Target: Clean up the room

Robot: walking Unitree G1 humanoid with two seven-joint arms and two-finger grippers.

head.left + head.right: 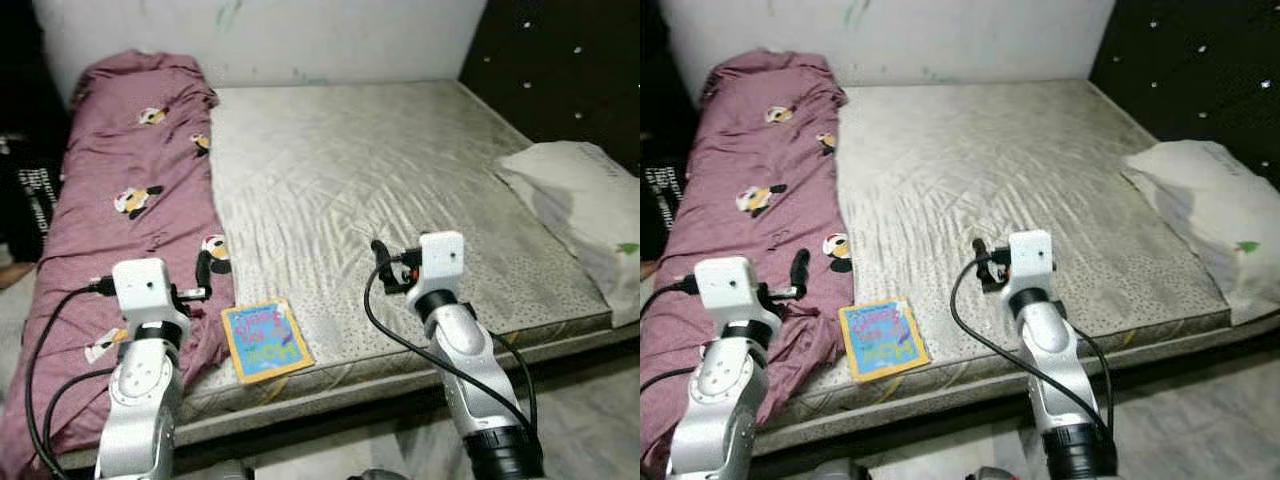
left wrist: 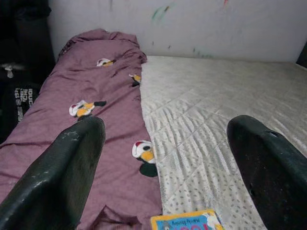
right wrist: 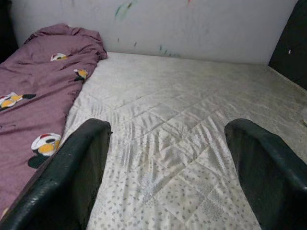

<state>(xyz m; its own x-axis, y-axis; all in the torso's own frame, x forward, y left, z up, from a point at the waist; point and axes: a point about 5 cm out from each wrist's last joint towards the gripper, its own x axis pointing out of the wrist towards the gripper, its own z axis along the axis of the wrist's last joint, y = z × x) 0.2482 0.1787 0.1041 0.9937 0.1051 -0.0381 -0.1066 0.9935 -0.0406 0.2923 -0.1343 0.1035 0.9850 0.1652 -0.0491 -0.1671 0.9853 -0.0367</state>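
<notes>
A colourful children's book [image 1: 265, 340] lies flat near the bed's front edge, just right of a maroon blanket [image 1: 130, 180] with penguin prints that covers the left strip of the mattress [image 1: 380, 180]. My left gripper [image 1: 204, 268] hovers open over the blanket's edge, a little behind and left of the book [image 2: 187, 223]. My right gripper [image 1: 380, 255] is open above the bare mattress, to the right of the book, with nothing between its fingers [image 3: 76, 172].
A white pillow [image 1: 585, 205] rests at the bed's right edge. A dark studded headboard [image 1: 560, 60] stands at the right and a pale wall [image 1: 330, 35] behind. Dark clutter [image 1: 30, 200] sits left of the bed; grey floor [image 1: 600, 420] runs along the front.
</notes>
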